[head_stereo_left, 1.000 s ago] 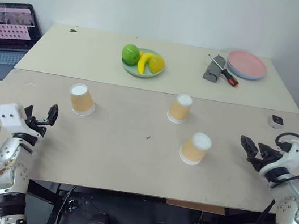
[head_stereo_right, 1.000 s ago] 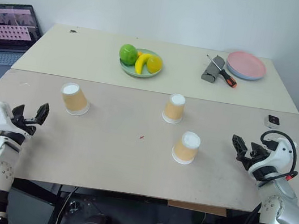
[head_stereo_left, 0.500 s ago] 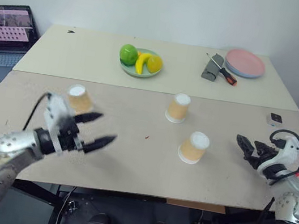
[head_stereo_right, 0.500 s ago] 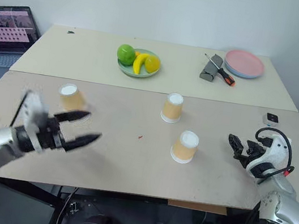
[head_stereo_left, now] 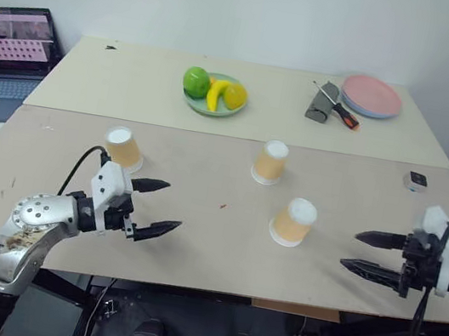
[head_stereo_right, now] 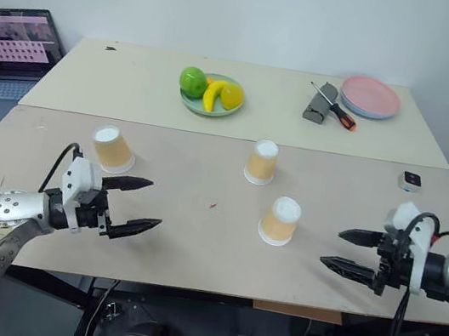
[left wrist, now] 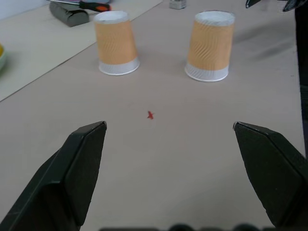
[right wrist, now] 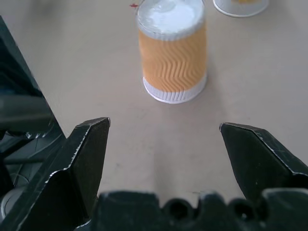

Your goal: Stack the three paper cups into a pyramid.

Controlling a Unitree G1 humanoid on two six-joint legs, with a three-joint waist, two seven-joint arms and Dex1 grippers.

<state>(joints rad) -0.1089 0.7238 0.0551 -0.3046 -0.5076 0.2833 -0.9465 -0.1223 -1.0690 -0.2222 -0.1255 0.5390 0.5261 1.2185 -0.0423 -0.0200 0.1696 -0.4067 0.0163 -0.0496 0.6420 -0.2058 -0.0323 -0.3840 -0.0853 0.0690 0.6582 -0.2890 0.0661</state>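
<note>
You're looking at three cups standing upside down and well apart on the table: the left cup near the left gripper, the middle cup farther back, and the near cup between both arms. Your left gripper is hovering with fingers spread wide, pinching nothing, pointing toward the table's middle. Your right gripper is also hanging spread and empty, aiming at the near cup, with a gap between them.
</note>
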